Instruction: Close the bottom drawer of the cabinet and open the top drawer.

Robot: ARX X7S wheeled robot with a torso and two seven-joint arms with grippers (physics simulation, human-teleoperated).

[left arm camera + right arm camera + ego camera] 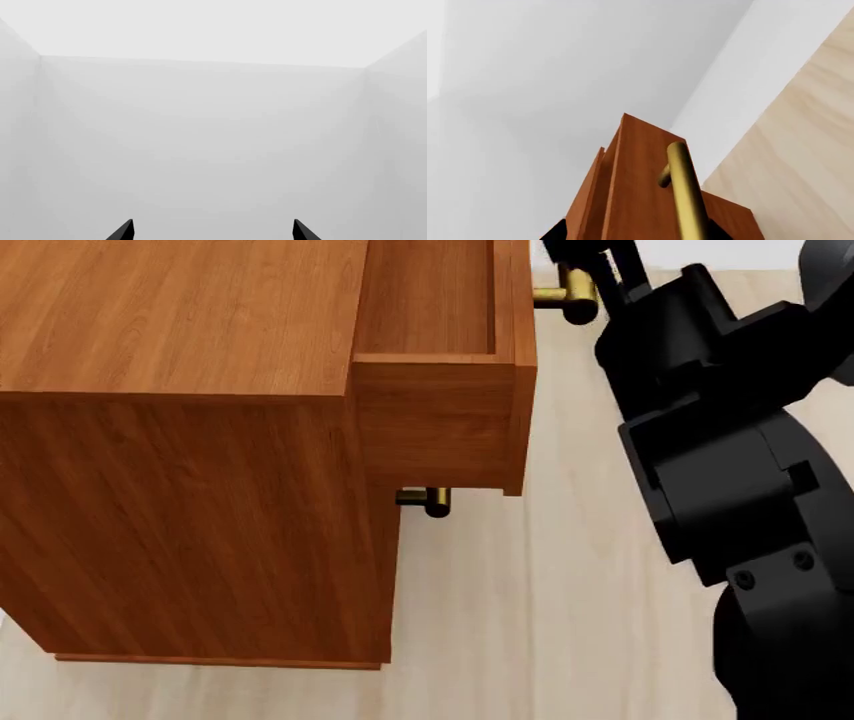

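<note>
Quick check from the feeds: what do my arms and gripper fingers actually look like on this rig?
The right arm is matte black: blocky, faceted link housings with small round screws near the lowest joint. No cables or markings show. The left gripper shows only two black, pointed fingertips in its wrist view.

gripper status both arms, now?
Left gripper: open, holding nothing.
Right gripper: at the top drawer's handle; cannot tell whether the jaws are shut.

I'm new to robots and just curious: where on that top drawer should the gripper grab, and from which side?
Probably the brass bar handle on the top drawer. It stands off the wooden front on posts, leaving a gap for fingers. Coming straight at the front, with one jaw on each side of the bar, looks best. The right gripper is at it.
</note>
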